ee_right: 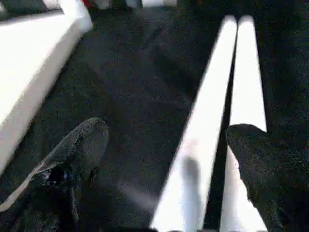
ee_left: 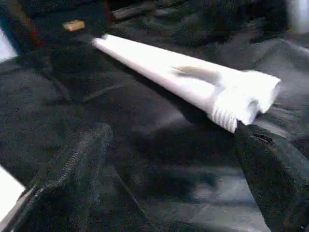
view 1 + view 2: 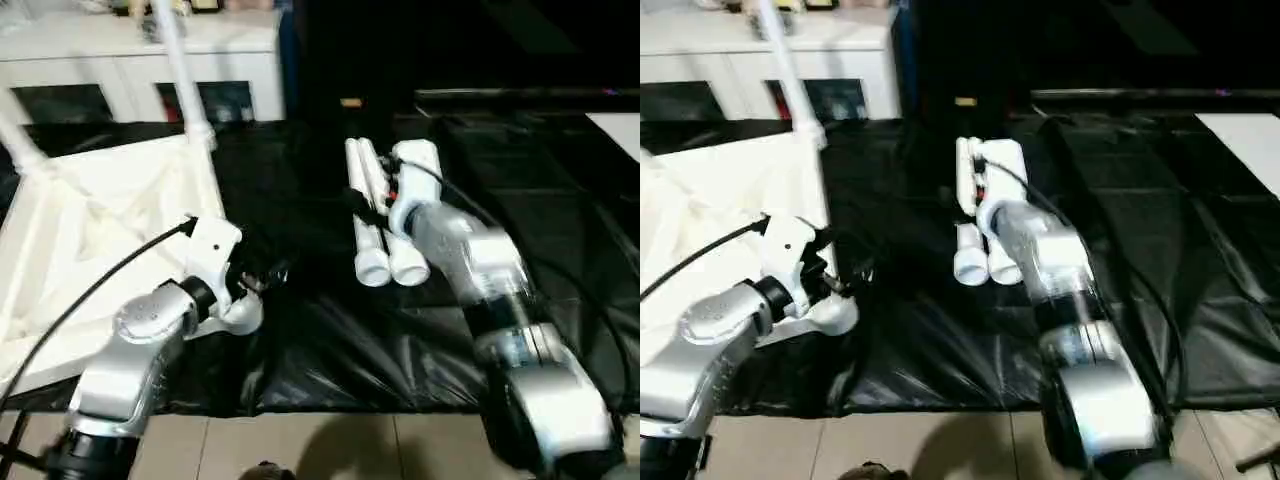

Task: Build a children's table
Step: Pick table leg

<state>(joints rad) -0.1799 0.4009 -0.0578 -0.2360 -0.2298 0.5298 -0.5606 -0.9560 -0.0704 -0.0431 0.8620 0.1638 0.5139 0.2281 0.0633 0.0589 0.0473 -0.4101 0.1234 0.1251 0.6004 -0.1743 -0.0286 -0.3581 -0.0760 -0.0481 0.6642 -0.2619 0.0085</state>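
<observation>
Altogether, two loose legs (image 3: 380,225) lie together; two stand in the tabletop (image 3: 100,230).

Both my arms reach forward, fingers spread on each side.

My left arm (image 3: 135,350) bends at the elbow and angles inward, its wrist turned so my left gripper (image 2: 169,193) points across toward my right; its two black fingers (image 2: 72,169) stand wide apart. My right arm (image 3: 500,310) stretches straight ahead and down, and my right gripper (image 1: 164,159) has its fingers (image 1: 79,145) parted too.
</observation>
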